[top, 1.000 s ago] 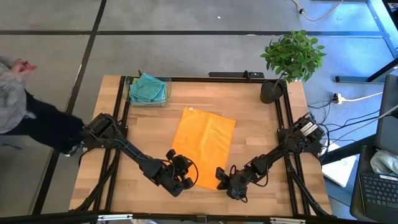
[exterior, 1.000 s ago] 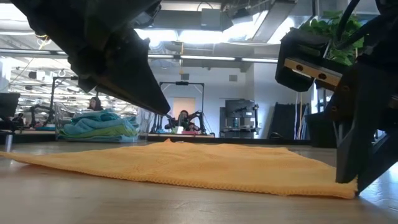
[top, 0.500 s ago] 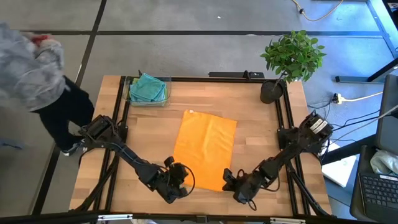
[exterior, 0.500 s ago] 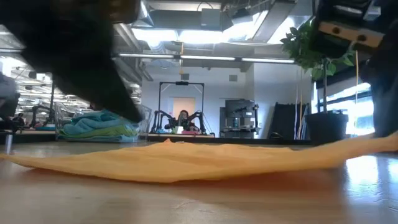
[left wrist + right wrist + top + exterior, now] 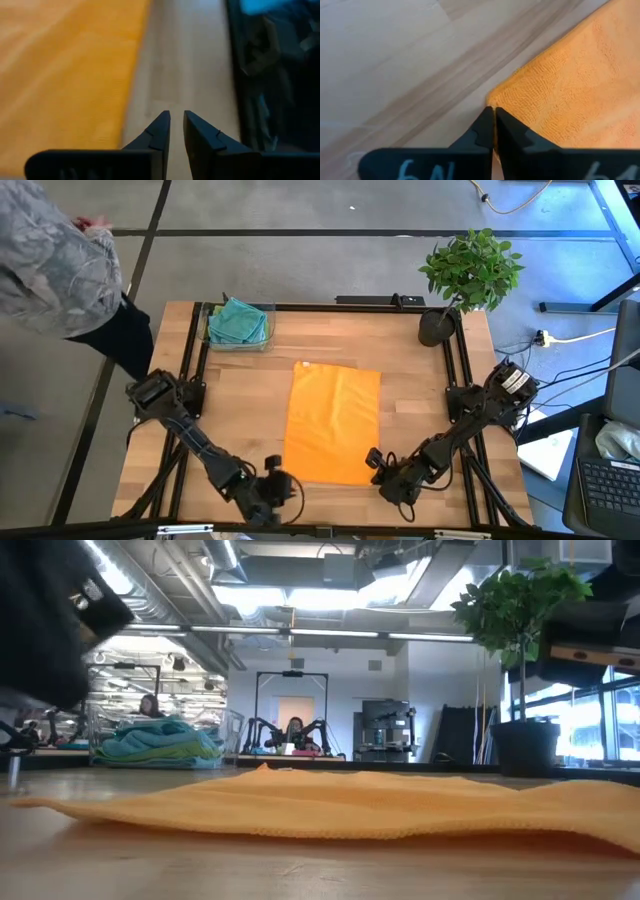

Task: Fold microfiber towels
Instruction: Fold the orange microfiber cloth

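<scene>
An orange towel lies spread flat on the wooden table, also seen in the low view. My right gripper is shut at the towel's near right corner, near the table's front edge. My left gripper is just left of the towel's near left corner, over bare wood. In its wrist view the fingers stand a narrow gap apart and hold nothing, and the towel's edge runs beside them. Teal, light blue and green towels lie heaped in a clear tub at the far left. My right gripper pinches the orange towel's near right corner between its fingertips. The fingers come in low from the table's near right side. The corner sits barely above the wood, and the rest of the towel lies flat on the table.
A potted plant stands at the far right corner. The tub sits at the far left corner. A black frame runs along the table's sides. A person stands off the table's left side.
My right gripper has gone a little toward the table's right edge with the towel's near right corner, lifting it and then lowering it. The towel has turned to lie square with the table. My left gripper has drawn back toward the near left, off the towel.
</scene>
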`<act>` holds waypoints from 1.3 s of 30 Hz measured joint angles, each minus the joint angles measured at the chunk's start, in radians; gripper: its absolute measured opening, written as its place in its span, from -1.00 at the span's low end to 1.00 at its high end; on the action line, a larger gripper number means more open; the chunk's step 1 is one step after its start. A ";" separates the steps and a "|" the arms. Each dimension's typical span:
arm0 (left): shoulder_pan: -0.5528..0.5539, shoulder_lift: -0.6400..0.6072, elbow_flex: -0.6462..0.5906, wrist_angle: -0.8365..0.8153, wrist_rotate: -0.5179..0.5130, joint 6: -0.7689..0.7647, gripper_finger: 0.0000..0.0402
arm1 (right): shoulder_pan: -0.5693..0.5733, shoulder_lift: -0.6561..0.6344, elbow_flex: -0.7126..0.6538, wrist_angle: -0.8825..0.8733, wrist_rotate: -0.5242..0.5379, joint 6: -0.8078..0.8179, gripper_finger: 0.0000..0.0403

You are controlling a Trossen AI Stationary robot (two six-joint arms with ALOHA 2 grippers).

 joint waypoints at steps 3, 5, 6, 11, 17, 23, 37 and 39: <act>-0.031 0.000 0.000 0.002 -0.013 0.174 -0.75 | 0.000 0.000 0.001 -0.009 0.000 0.001 -0.87; -0.042 -0.001 0.000 -0.019 -0.053 0.244 -0.75 | 0.000 0.000 0.001 -0.009 0.000 0.024 -0.87; -0.041 -0.001 0.001 -0.043 -0.060 0.259 -0.75 | 0.000 0.000 0.001 -0.009 0.000 0.037 -0.88; -0.018 -0.001 0.001 -0.177 -0.076 0.143 -0.69 | -0.001 -0.002 0.001 -0.009 -0.021 0.060 -0.97; 0.009 -0.001 0.001 -0.179 -0.035 0.160 -0.51 | -0.011 -0.002 0.001 0.016 -0.036 0.058 -0.90; 0.010 -0.001 0.001 -0.220 0.063 0.130 -0.36 | -0.014 -0.002 0.001 -0.001 -0.030 0.060 -0.89; 0.040 0.058 0.004 -0.224 0.058 0.136 -0.24 | -0.014 -0.002 0.001 -0.004 -0.042 0.082 -0.87; 0.039 0.061 0.004 -0.214 0.027 0.137 -0.24 | -0.014 -0.002 0.001 -0.004 -0.042 0.081 -0.90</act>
